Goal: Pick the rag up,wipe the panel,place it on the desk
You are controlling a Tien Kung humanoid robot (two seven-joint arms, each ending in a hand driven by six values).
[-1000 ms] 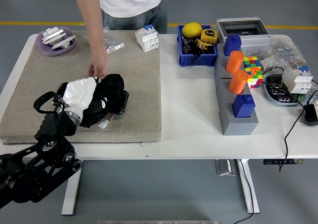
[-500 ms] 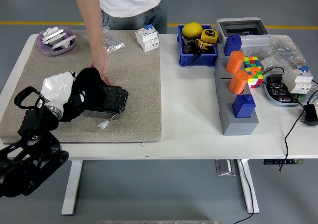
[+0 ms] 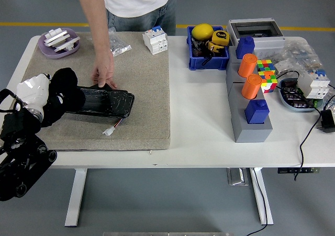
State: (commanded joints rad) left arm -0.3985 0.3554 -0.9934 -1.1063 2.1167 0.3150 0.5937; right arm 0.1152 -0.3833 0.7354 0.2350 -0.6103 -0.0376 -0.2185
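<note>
A black rag point(image 3: 62, 93) is bunched in my left hand point(image 3: 37, 92), whose white fingers are shut on it at the left end of the panel. The panel point(image 3: 103, 101) is a dark, glossy rectangle lying on the beige mat point(image 3: 136, 84), with a small white connector point(image 3: 108, 131) on a wire near its front edge. A person's hand point(image 3: 105, 74) presses on the panel's far edge, holding it in place. My right hand does not appear in the head view.
A purple dish point(image 3: 58, 42) with white parts sits at the mat's far left. A white breaker point(image 3: 155, 40) and a plastic bag point(image 3: 119, 45) lie at the mat's back. A blue bin point(image 3: 207, 47), grey blocks with orange cylinders point(image 3: 250, 87) and cluttered parts stand right.
My left hand has dragged the rag leftward along the panel, from its right part to its left end, uncovering the glossy surface. The person's hand stays on the panel's far edge.
</note>
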